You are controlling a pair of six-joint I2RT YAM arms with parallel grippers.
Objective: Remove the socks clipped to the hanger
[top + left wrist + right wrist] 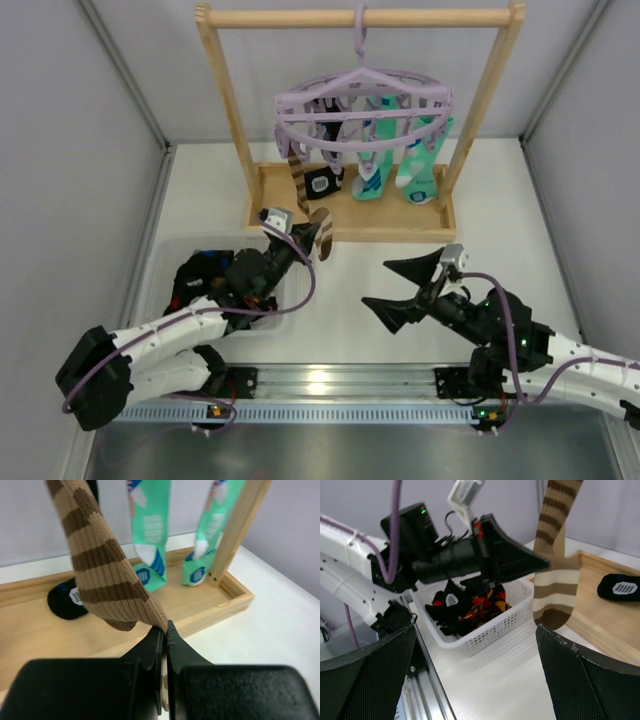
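hanger (360,80) on the rail (300,17) — basket (490,630) front-left, socks (470,607) in it.

Tan and brown stripes on the nearest sock (102,575); mint green with blue-white marks on the hanging socks (150,530); black low sock (64,600); lavender hanger (288,102); white basket (490,630)

The brown striped sock (100,565) runs off the top edge above the left jaws, so what holds it up is unseen. Its lower tip hangs free beyond those closed jaws. Beyond them, both teal socks (150,530) lose their upper parts to the same edge. The dark sock (65,600) is half hidden behind the brown one. From above, the clips on the hanger (360,100) are too small to tell which holds what. The left arm covers most of the basket (165,262) behind its jaws. The right jaws show only as blurred dark shapes cut off at the lower corners.
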